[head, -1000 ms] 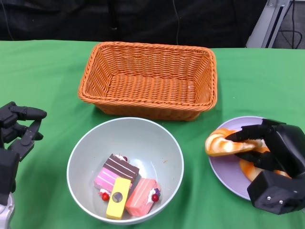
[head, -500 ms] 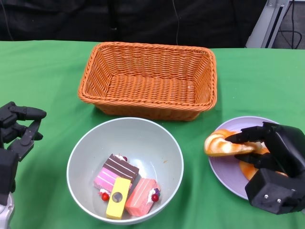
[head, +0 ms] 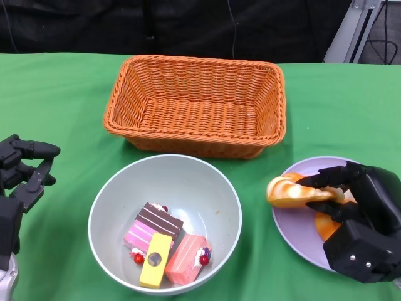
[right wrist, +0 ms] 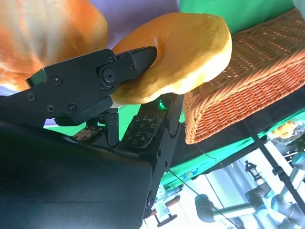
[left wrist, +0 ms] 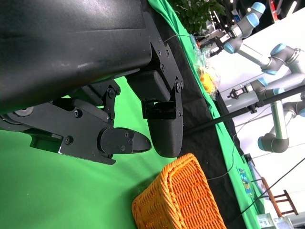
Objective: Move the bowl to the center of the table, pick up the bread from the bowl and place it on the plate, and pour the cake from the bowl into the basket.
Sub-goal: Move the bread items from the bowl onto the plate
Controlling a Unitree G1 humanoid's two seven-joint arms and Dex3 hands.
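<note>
A: Where's it at? The bowl (head: 165,224) looks centered on the bench (head: 56,94).

B: Yep. The right hand (head: 351,213) pinches the bread (head: 289,191) over the plate (head: 297,226), not released. Left hand (head: 22,172) idle, fingers nearly closed. Cake (head: 164,248) sits in the bowl; basket (head: 196,103) pour remains.

Basket (head: 195,105) behind bowl (head: 188,182) — plate (head: 299,226) right

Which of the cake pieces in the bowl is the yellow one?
The yellow cake piece lies at the near rim of the bowl, between the striped pink-and-brown piece and the salmon-pink piece. It has a dark spot in its middle.
</note>
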